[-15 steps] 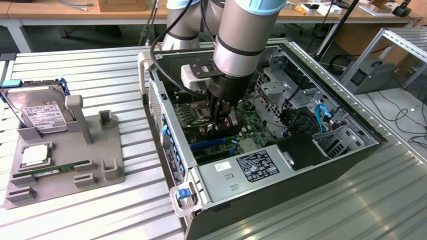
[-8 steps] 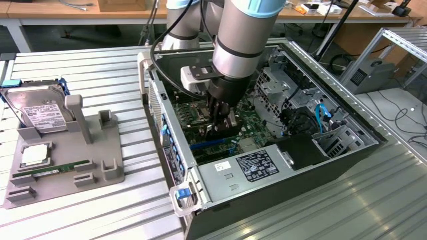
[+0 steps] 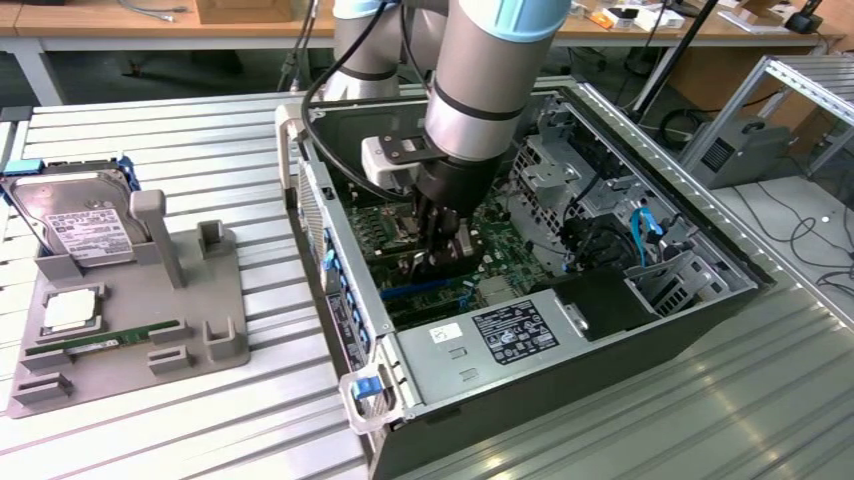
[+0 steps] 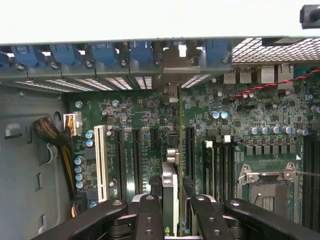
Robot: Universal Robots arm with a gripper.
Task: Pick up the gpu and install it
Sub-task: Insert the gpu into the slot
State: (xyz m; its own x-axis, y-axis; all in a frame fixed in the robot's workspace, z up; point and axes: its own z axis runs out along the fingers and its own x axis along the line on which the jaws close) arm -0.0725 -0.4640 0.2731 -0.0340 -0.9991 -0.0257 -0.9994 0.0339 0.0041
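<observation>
The gpu (image 4: pixel 174 165) stands edge-on over the green motherboard (image 4: pixel 145 120) inside the open computer case (image 3: pixel 334 250). Its silver end bracket (image 4: pixel 171 67) reaches the row of rear slot openings. My gripper (image 4: pixel 175 220) is shut on the card, one black finger (image 4: pixel 149 215) on each side of its near end. In the exterior view the gripper (image 3: pixel 434 245) reaches straight down into the case, low above the board. Whether the card's lower edge sits in a slot is hidden.
A grey fixture tray (image 3: pixel 127 330) on the exterior view's left carries a silver hard drive (image 3: pixel 87 225), a green memory stick (image 3: pixel 114 340) and a small square chip (image 3: pixel 67 312). Inside the case are a power supply (image 3: pixel 514 335), drive cage (image 3: pixel 561 170), white slot (image 4: pixel 100 160) and CPU socket (image 4: pixel 267 187).
</observation>
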